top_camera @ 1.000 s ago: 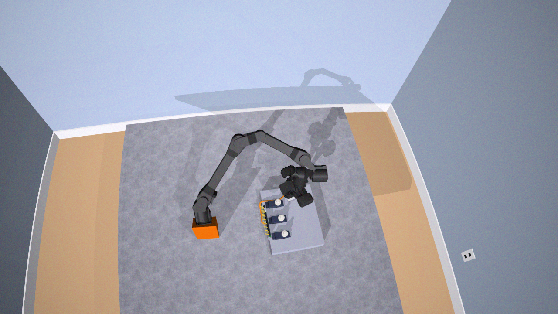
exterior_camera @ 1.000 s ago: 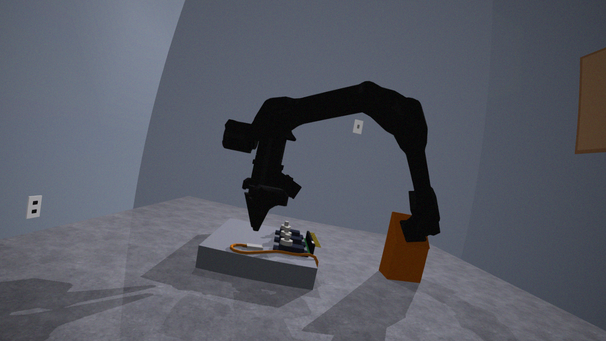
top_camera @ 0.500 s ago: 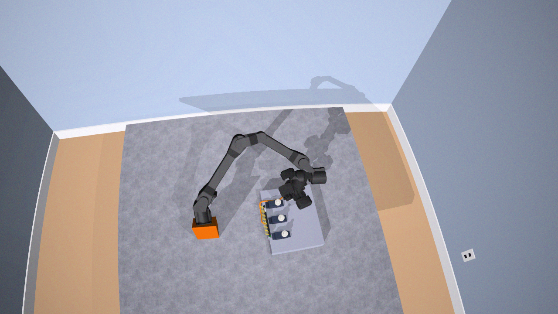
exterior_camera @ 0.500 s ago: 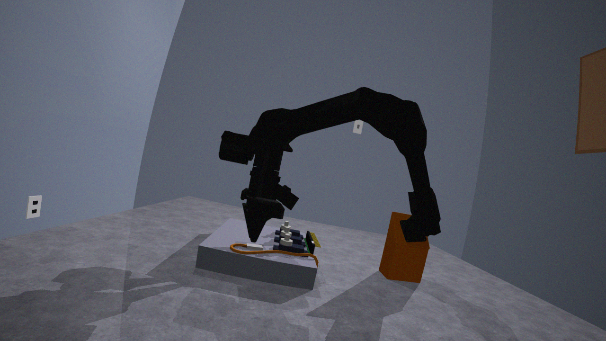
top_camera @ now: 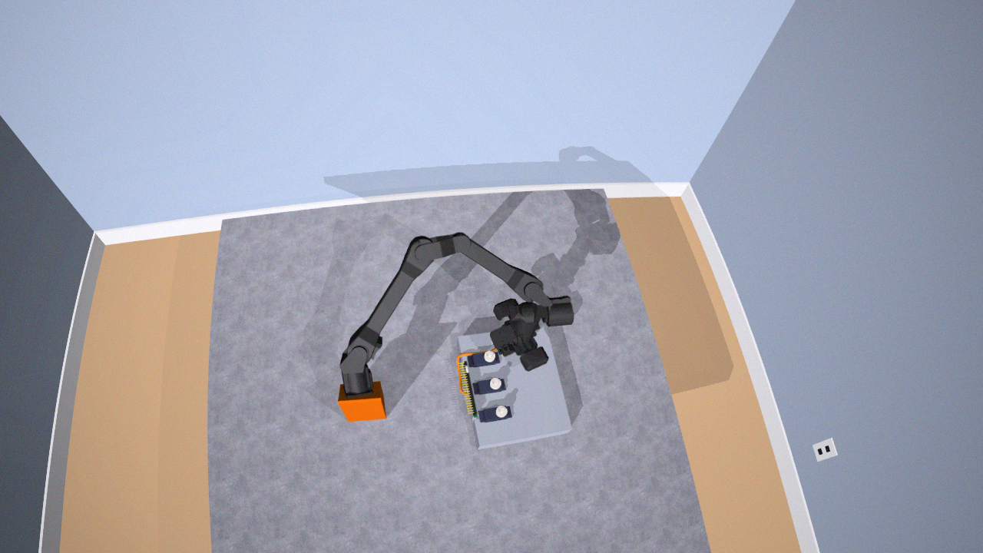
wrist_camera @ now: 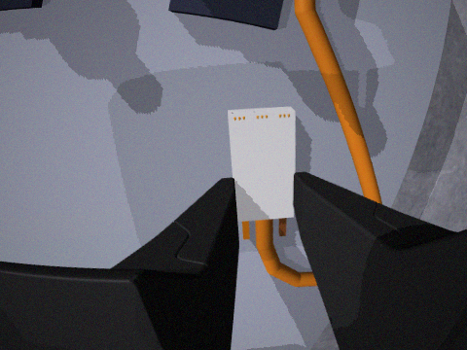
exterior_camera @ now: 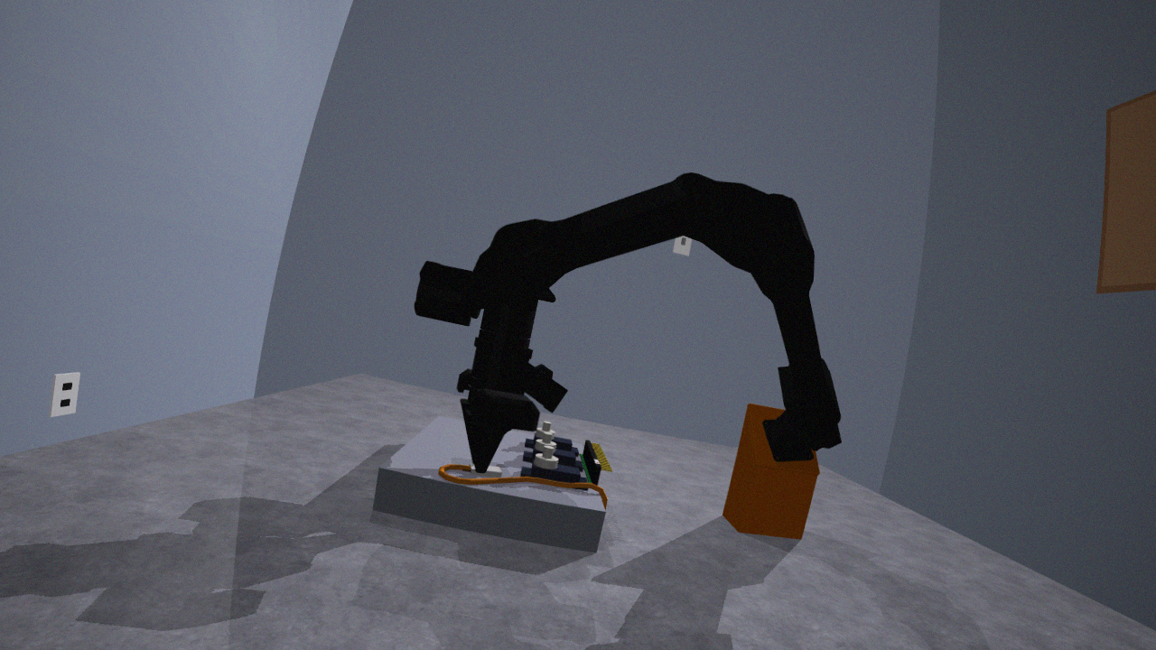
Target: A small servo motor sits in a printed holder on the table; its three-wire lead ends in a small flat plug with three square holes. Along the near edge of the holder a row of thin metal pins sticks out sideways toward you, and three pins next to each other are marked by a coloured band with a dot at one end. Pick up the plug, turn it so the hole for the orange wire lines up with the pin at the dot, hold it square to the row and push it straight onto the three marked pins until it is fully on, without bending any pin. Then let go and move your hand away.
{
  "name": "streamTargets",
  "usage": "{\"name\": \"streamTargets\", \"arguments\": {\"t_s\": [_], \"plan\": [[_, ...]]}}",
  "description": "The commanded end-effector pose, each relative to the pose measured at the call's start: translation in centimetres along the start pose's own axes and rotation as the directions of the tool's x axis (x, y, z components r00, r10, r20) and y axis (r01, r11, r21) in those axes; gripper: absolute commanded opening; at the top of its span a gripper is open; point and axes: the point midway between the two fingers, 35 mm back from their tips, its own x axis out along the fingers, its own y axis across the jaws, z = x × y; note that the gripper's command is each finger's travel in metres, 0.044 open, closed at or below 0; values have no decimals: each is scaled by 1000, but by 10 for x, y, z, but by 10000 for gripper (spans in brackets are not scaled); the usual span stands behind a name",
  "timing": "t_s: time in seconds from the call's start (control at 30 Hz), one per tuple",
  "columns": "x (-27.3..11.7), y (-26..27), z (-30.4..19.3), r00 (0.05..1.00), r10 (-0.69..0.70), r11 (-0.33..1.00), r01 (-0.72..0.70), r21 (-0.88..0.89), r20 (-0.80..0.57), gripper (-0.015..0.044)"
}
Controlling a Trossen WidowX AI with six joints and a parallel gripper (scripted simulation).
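Observation:
The white plug (wrist_camera: 265, 146) (exterior_camera: 491, 470) lies flat on the pale printed holder (top_camera: 536, 415) (exterior_camera: 485, 513) (wrist_camera: 63, 160), its lead end toward my gripper. My gripper (wrist_camera: 264, 189) (exterior_camera: 481, 468) is shut on the plug, one fingertip against each long side near its lead end. The top view hides the fingertips. The orange lead (wrist_camera: 360, 141) (exterior_camera: 525, 479) loops back beside the plug, along the holder. The row of yellow pins (top_camera: 470, 395) (exterior_camera: 603, 457) sticks out at the holder's edge by the servos. The marked band and dot are too small to tell.
Three dark blue servos with white tops, such as the middle one (top_camera: 481, 387), stand between the plug and the pin row. The nearest servo (wrist_camera: 229, 10) shows at the top of the wrist view. The orange base block (top_camera: 362, 407) (exterior_camera: 768, 493) stands apart from the holder.

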Motion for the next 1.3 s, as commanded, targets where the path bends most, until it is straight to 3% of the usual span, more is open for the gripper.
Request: {"name": "streamTargets", "arguments": {"t_s": [0.0,0.2,0.47,0.63,1.27], "plan": [[2,0,0,1000,-4,1000,4,5,-1,16],[-8,1,-1,1000,-3,1000,3,5,-1,0],[-55,1,0,1000,-2,1000,2,5,0,0],[-57,1,1,1000,-1,1000,1,-10,0,0],[-67,7,40,1000,7,852,-5,-523,2,0]]}}
